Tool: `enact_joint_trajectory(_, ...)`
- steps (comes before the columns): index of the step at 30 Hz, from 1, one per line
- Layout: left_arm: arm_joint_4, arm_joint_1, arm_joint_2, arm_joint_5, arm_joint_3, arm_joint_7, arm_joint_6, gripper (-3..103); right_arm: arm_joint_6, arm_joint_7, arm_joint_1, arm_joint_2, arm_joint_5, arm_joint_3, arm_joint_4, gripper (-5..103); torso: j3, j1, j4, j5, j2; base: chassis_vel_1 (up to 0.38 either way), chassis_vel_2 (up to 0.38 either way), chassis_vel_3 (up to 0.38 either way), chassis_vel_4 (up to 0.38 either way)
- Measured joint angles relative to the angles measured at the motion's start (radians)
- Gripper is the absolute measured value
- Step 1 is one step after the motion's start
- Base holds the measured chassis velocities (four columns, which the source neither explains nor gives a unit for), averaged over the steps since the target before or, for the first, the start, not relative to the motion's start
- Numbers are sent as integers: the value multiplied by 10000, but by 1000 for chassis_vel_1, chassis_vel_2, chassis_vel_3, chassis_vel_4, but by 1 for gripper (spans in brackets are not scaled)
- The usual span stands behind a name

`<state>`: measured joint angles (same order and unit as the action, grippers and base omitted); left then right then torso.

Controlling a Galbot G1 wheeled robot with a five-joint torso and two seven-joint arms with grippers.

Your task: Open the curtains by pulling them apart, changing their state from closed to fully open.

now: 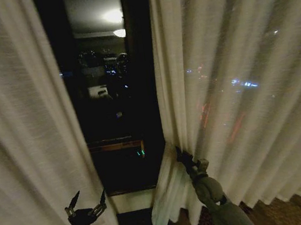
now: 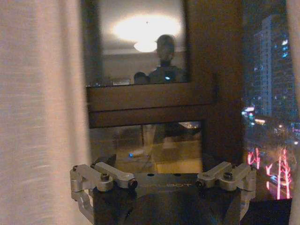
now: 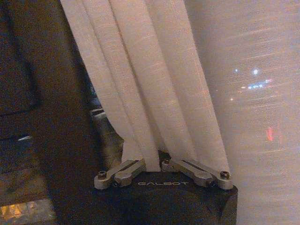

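Head view showed the two curtains partly parted, with a dark gap of window (image 1: 110,95) between them. The left curtain (image 1: 27,132) hung at the left of the frame and the right curtain (image 1: 235,92) at the right. By my judgement the task was under way but unfinished: the gap took up only the middle of the view, and both panels covered much of the glass on either side.

The right claw (image 1: 184,157) was closed on the inner edge of the right curtain, low down near the hem. In the right wrist view its fingers (image 3: 123,169) pinched a bunch of folds (image 3: 150,93) that slanted up and to the left from the claw (image 3: 153,164).

The left claw (image 1: 87,202) sat low beside the inner edge of the left curtain, spread wide and holding nothing. In the left wrist view the claw (image 2: 164,180) faced the window with that curtain (image 2: 37,103) just beside it.

The fabric was thin, cream-white and finely woven, hanging in soft vertical pleats. City lights glowed faintly through the right panel. The glass reflected a ceiling lamp (image 1: 113,16).
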<state>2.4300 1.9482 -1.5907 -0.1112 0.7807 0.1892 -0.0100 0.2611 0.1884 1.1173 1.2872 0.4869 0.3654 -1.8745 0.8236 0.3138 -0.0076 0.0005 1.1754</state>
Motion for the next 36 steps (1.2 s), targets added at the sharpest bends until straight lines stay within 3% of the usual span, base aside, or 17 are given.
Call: enact_joint_trajectory(36, -133, 120, 0, 42, -24, 32, 79, 100, -36, -37, 267, 56, -45, -77, -152, 0, 0, -1, -1, 0, 0, -351, -352, 350, 356)
